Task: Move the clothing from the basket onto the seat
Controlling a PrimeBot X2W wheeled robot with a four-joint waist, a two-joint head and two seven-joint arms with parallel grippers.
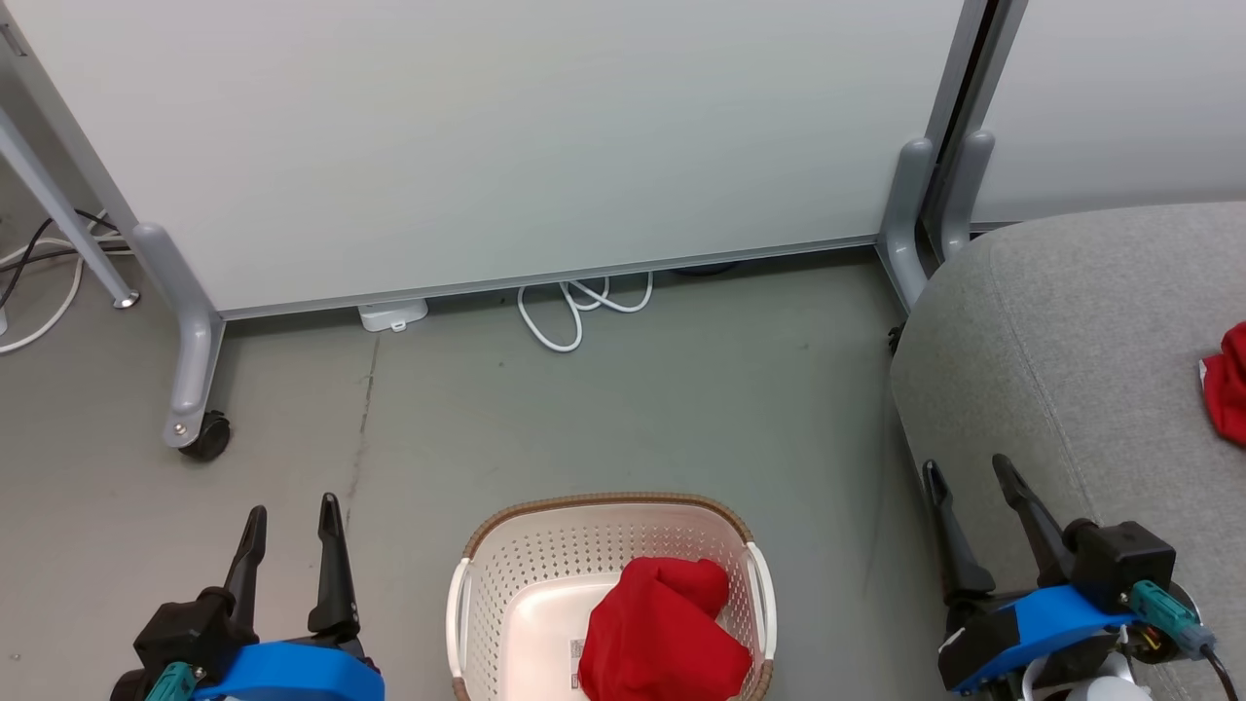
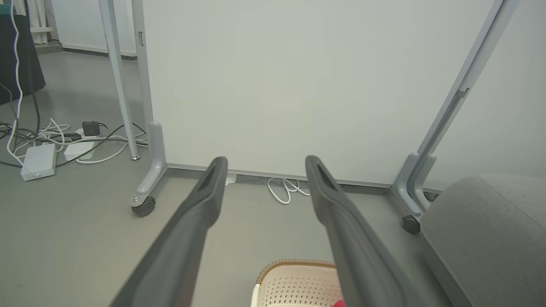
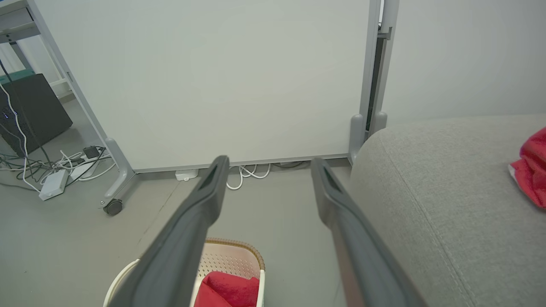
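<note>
A cream perforated basket (image 1: pixel 516 574) with a brown rim stands on the floor at the bottom centre, holding red clothing (image 1: pixel 662 633) bunched on its right side. A second piece of red clothing (image 1: pixel 1231 385) lies on the grey seat (image 1: pixel 1061 331) at the right edge. My left gripper (image 1: pixel 292 516) is open to the left of the basket, nothing between its fingers. My right gripper (image 1: pixel 969 472) is open over the seat's front-left corner, also empty. The basket (image 3: pixel 230 258) and red clothing (image 3: pixel 230 290) show low in the right wrist view, the basket's rim (image 2: pixel 294 262) low in the left wrist view.
A white partition on grey wheeled legs (image 1: pixel 190 341) stands behind the basket, with a second leg (image 1: pixel 910 214) by the seat. A white cable loop (image 1: pixel 574 307) and a small white box (image 1: pixel 392 314) lie at its base. More cables and adapters (image 2: pixel 42 149) lie at far left.
</note>
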